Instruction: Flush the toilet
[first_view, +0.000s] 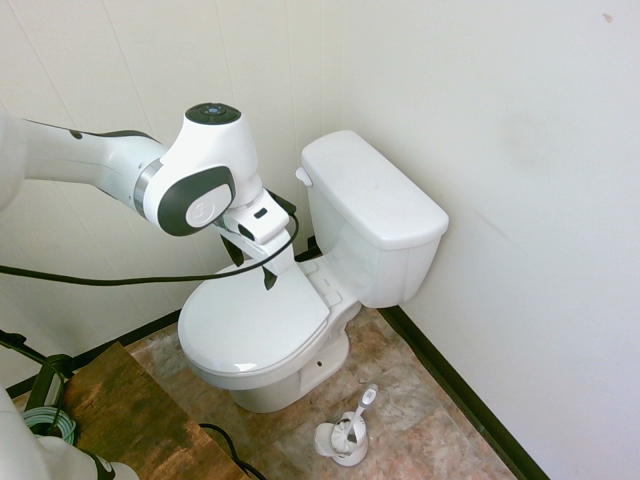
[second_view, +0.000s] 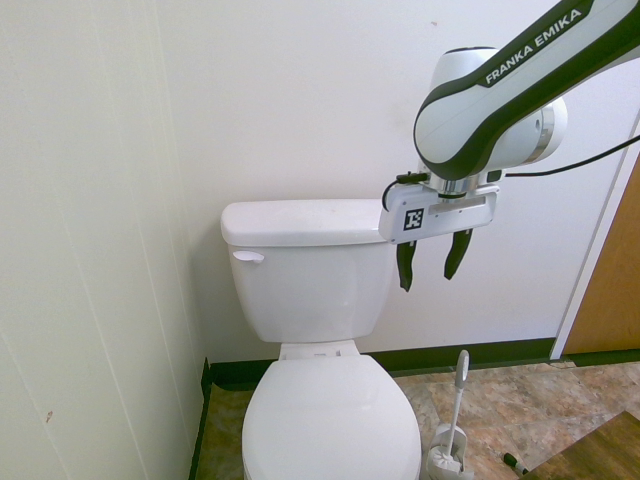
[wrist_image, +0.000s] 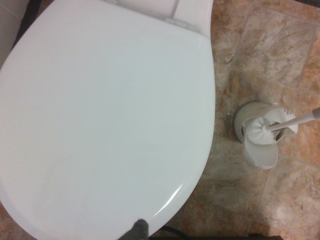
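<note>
The toilet (first_view: 375, 215) is glossy white, with a boxy lidded tank against the wall and its oval seat lid (first_view: 250, 325) down. A small white flush lever (first_view: 303, 177) sticks out at the tank's upper front corner, also seen as the lever (second_view: 247, 257) in the second exterior view. My gripper (first_view: 251, 264) hangs above the front edge of the seat lid, pointing down, short of the lever. In the second exterior view the gripper (second_view: 431, 262) is open with nothing between its dark fingers. The wrist view looks straight down on the closed lid (wrist_image: 100, 115).
A white toilet-brush holder (first_view: 343, 437) with its brush stands on the tiled floor beside the bowl, also the holder (wrist_image: 260, 137) in the wrist view. Walls close in behind and beside the tank. A wooden panel (second_view: 610, 280) stands on the far side.
</note>
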